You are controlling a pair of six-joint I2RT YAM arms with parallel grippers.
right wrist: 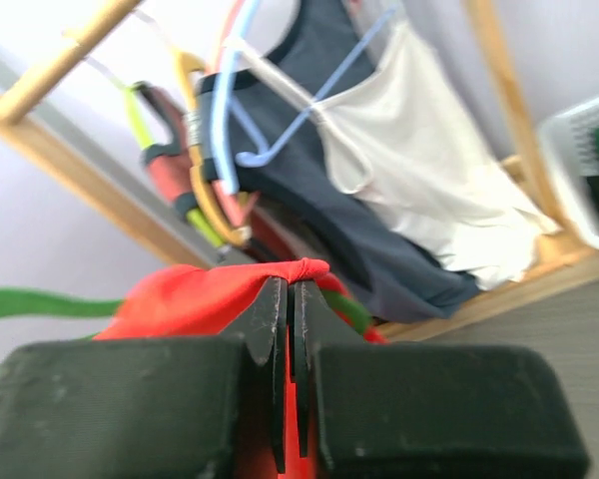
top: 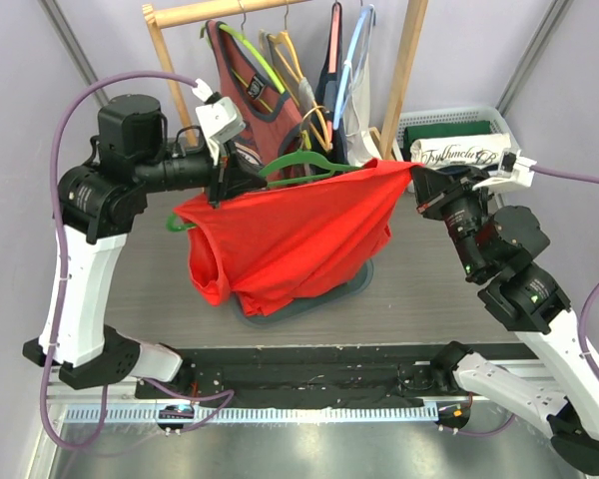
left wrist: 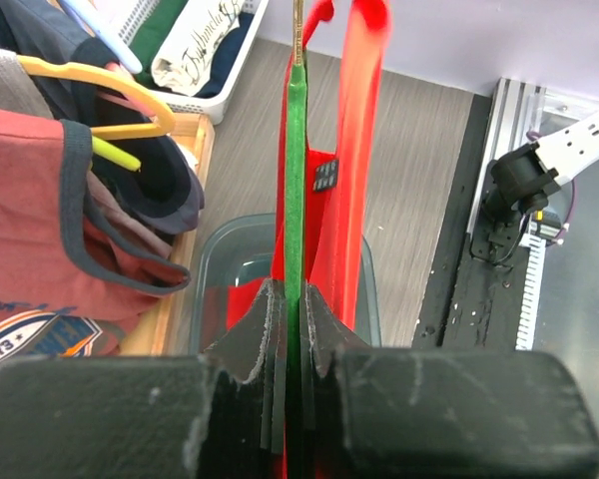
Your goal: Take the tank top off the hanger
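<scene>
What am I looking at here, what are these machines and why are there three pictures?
Two robot arms bolted to a table. One picture looks down from above; the other two come from small cameras on each wrist. The left gripper has its jaws shut on a green hanger. The right gripper pinches the red tank top, which hangs stretched between them, above a grey tray. Behind stands a wooden rack with more shirts, and a white basket of folded clothes at the right.
</scene>
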